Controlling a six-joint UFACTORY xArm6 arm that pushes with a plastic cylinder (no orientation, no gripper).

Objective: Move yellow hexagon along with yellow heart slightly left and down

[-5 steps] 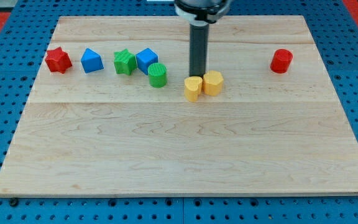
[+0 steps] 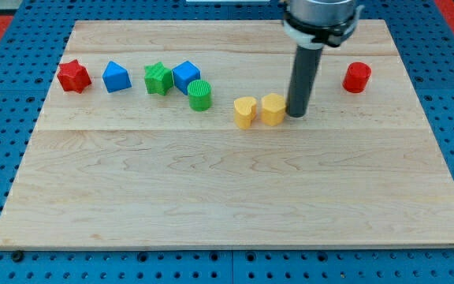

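Note:
The yellow hexagon (image 2: 273, 109) and the yellow heart (image 2: 245, 112) sit side by side, not quite touching, near the board's middle, heart on the view's left. My tip (image 2: 296, 115) rests on the board just to the view's right of the hexagon, at or very near its right side.
A row of blocks lies toward the view's upper left: red star (image 2: 74, 76), blue block (image 2: 117, 76), green star (image 2: 158, 79), blue cube (image 2: 186, 76), green cylinder (image 2: 200, 95). A red cylinder (image 2: 357, 77) stands at the upper right. The wooden board (image 2: 227, 197) has blue pegboard around it.
My tip has moved from just above the two yellow blocks to the hexagon's right side. The yellow blocks have barely shifted.

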